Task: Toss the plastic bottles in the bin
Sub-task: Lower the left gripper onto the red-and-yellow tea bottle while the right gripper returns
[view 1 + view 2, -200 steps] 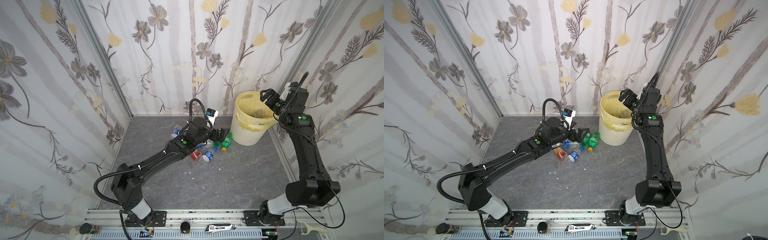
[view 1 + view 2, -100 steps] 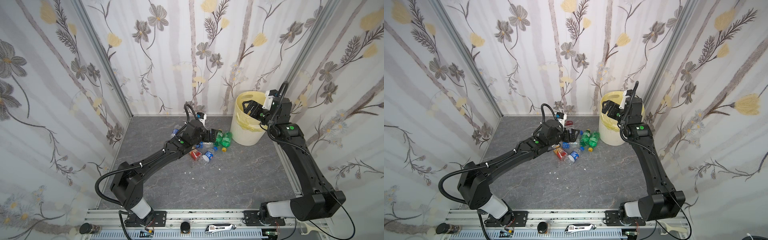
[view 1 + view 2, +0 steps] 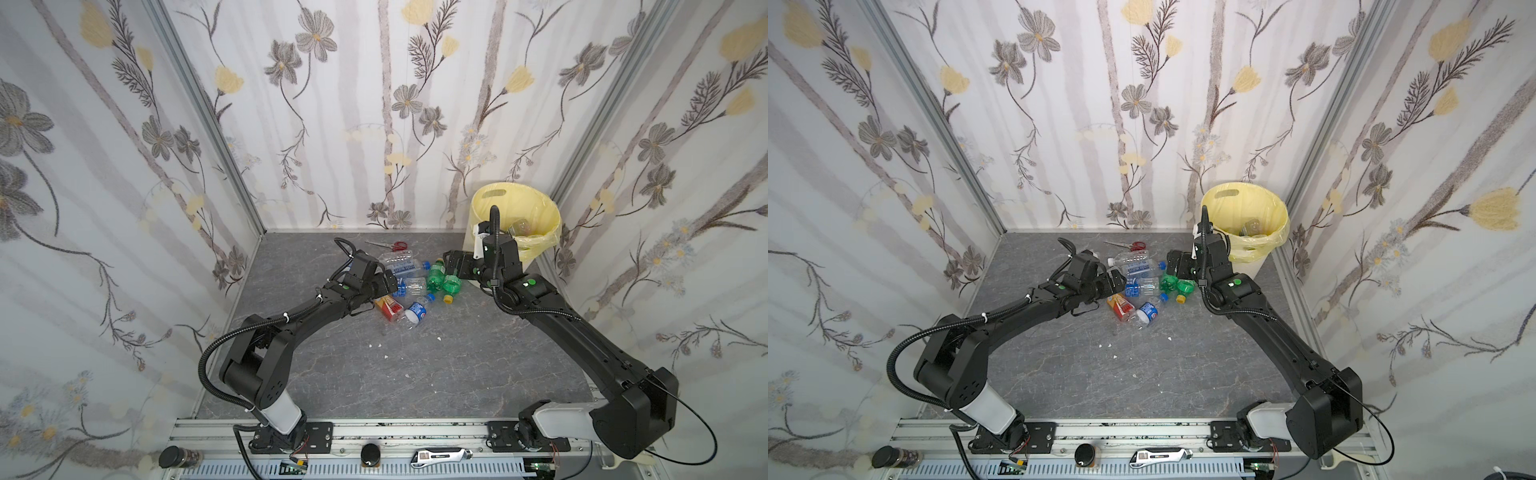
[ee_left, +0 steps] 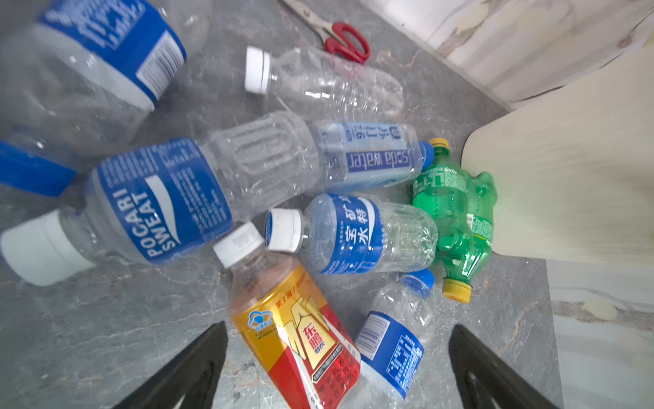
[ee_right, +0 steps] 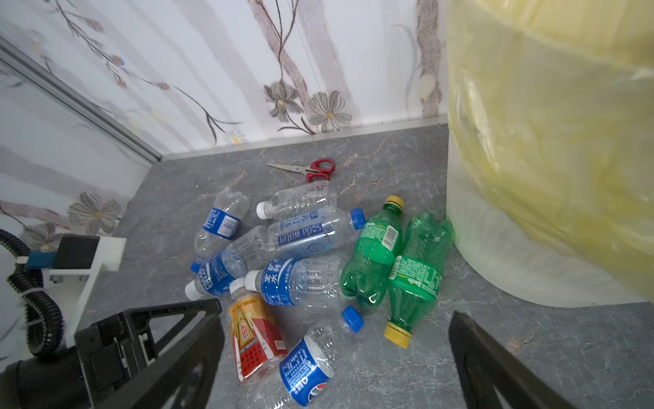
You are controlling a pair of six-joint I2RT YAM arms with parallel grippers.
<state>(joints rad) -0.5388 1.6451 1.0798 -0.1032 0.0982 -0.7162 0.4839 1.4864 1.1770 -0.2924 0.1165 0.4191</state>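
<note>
My left gripper (image 4: pixel 338 329) is wide open and holds nothing. In the left wrist view its two black fingers stand on either side of the orange-labelled bottle (image 4: pixel 293 329) and the Pepsi bottle (image 4: pixel 393 347), which lie next to each other under it. I cannot tell if a finger touches them. My right gripper (image 5: pixel 336 318) is also wide open and empty. In both top views it hangs near the bin (image 3: pixel 536 208), over the side of the pile where the two green Sprite bottles (image 5: pixel 375 255) are.

The plastic bottles (image 3: pixel 409 282) lie on their sides in one loose pile on the grey marbled table (image 3: pixel 415 374), between my two grippers. A Pocari Sweat bottle (image 4: pixel 159 202) with a white cap lies against a soda water bottle (image 4: pixel 375 155) with a blue cap. Just beside these is a mineral water bottle (image 4: pixel 354 233) with a blue label and a white cap. A clear bottle without label (image 4: pixel 329 85) lies on the wall side of the pile, and the red-handled scissors (image 5: pixel 311 169) are just behind it. Another bottle (image 5: pixel 221 223) with a blue label and a blue cap lies at the edge of the pile. The green bottles touch each other, their yellow caps point opposite ways, and they are the nearest to the bin.

The bin stands in the far right corner and is lined with a pale yellow bag (image 3: pixel 1279 232). Some clear bottles in the bin (image 3: pixel 1252 227) are visible.
</note>
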